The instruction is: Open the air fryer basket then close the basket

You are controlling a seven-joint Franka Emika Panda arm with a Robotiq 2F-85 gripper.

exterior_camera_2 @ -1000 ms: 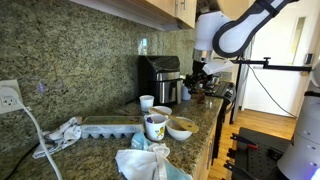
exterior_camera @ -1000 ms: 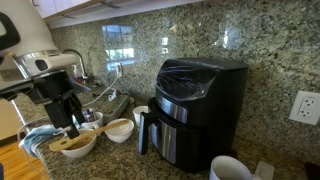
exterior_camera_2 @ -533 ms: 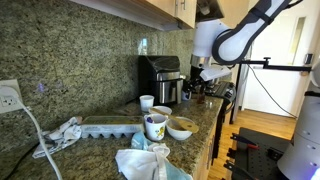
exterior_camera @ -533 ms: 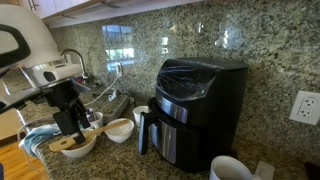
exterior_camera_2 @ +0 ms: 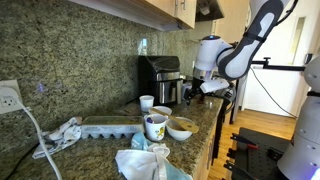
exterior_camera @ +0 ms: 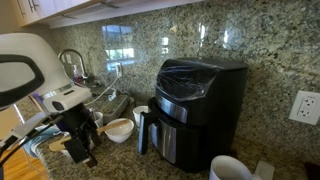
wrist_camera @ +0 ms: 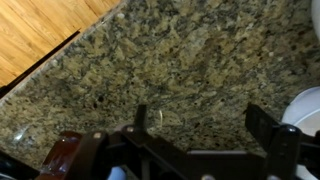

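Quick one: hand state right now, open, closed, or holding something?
Hand: open, holding nothing, above the counter.

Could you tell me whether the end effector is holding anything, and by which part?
Nothing is held: the end effector is open above the counter, away from the air fryer.
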